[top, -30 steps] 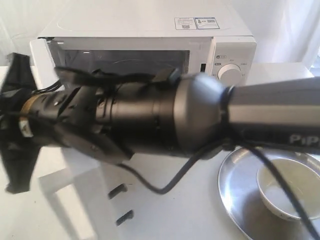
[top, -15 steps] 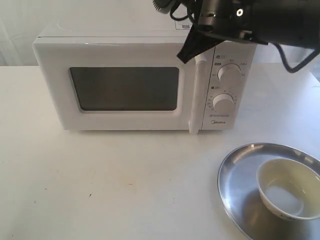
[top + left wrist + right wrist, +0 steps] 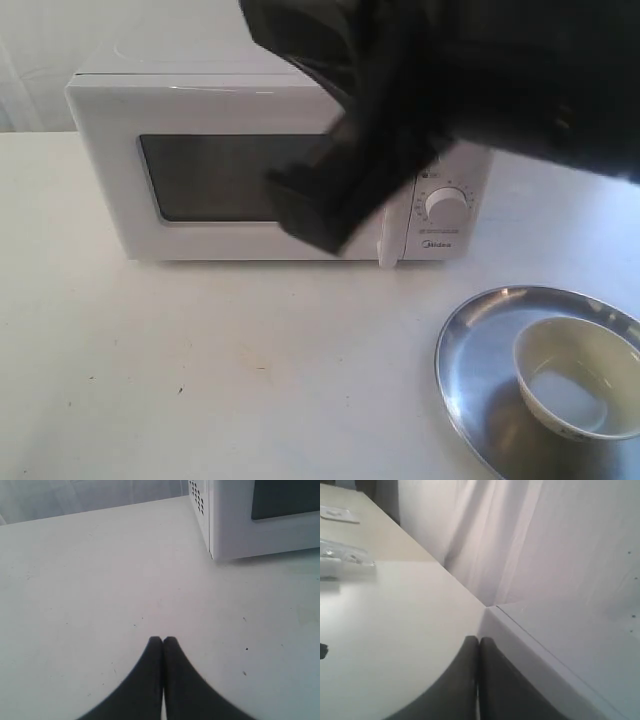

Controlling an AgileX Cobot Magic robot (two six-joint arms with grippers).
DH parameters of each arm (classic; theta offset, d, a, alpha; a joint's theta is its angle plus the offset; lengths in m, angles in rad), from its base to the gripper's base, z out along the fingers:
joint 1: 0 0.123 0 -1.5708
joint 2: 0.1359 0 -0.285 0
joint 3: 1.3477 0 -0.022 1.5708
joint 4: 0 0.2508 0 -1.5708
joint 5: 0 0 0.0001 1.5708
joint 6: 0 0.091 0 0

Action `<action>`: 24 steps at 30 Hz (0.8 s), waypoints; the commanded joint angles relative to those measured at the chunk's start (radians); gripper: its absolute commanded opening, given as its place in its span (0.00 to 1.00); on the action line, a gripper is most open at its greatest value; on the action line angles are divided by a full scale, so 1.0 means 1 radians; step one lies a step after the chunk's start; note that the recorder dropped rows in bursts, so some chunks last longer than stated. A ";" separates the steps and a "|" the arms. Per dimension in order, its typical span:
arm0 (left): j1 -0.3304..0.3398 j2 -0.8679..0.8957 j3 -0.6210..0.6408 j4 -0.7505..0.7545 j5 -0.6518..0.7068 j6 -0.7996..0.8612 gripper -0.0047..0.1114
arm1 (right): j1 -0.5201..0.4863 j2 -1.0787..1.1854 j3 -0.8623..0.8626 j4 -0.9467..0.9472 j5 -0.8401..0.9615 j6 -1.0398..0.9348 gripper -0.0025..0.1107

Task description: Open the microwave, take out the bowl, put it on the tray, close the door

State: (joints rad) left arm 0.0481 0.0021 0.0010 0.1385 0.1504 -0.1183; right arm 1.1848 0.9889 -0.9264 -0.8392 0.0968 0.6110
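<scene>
The white microwave (image 3: pixel 110 160) stands at the back of the table, and its door (image 3: pixel 250 180) with the dark window is closed. My right arm (image 3: pixel 420 110) crosses in front of it as a dark blur and hides the handle and the upper knob. The cream-white bowl (image 3: pixel 575 385) sits upright in the silver tray (image 3: pixel 475 375) at the front right. My right gripper (image 3: pixel 479 641) is shut and empty beside a white edge. Low over bare table, my left gripper (image 3: pixel 162 640) is shut and empty, with the microwave's corner (image 3: pixel 230 525) ahead of it.
The white table (image 3: pixel 200 370) lies in front of the microwave. A white curtain (image 3: pixel 520 540) hangs behind. The lower knob (image 3: pixel 447 204) shows below the arm. A clear plastic item and a flat white piece lie on a pale surface in the right wrist view.
The door stood open a second ago and has been closed for the last half second. The right arm rose from low at the microwave door. The bowl stayed on the tray.
</scene>
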 commanded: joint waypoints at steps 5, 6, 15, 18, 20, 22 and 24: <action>-0.001 -0.002 -0.001 -0.004 -0.001 -0.006 0.04 | 0.002 -0.224 0.271 0.030 0.103 0.096 0.02; -0.001 -0.002 -0.001 -0.004 -0.001 -0.006 0.04 | 0.002 -0.235 0.280 0.030 0.127 0.096 0.02; -0.001 -0.002 -0.001 -0.004 -0.001 -0.006 0.04 | 0.012 -0.271 0.290 0.034 0.390 0.249 0.02; -0.001 -0.002 -0.001 -0.004 -0.001 -0.006 0.04 | -0.093 -0.359 0.360 -0.075 0.194 0.249 0.02; -0.001 -0.002 -0.001 -0.004 -0.001 -0.006 0.04 | -0.276 -0.512 0.483 -0.076 0.088 0.326 0.02; -0.001 -0.002 -0.001 -0.004 -0.001 -0.006 0.04 | -0.393 -0.592 0.549 -0.076 0.106 0.379 0.02; -0.001 -0.002 -0.001 -0.004 -0.001 -0.006 0.04 | -0.501 -0.685 0.621 -0.078 0.126 0.387 0.02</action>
State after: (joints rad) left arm 0.0481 0.0021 0.0010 0.1385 0.1504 -0.1183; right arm 0.7988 0.3974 -0.3746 -0.9015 0.2142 0.9644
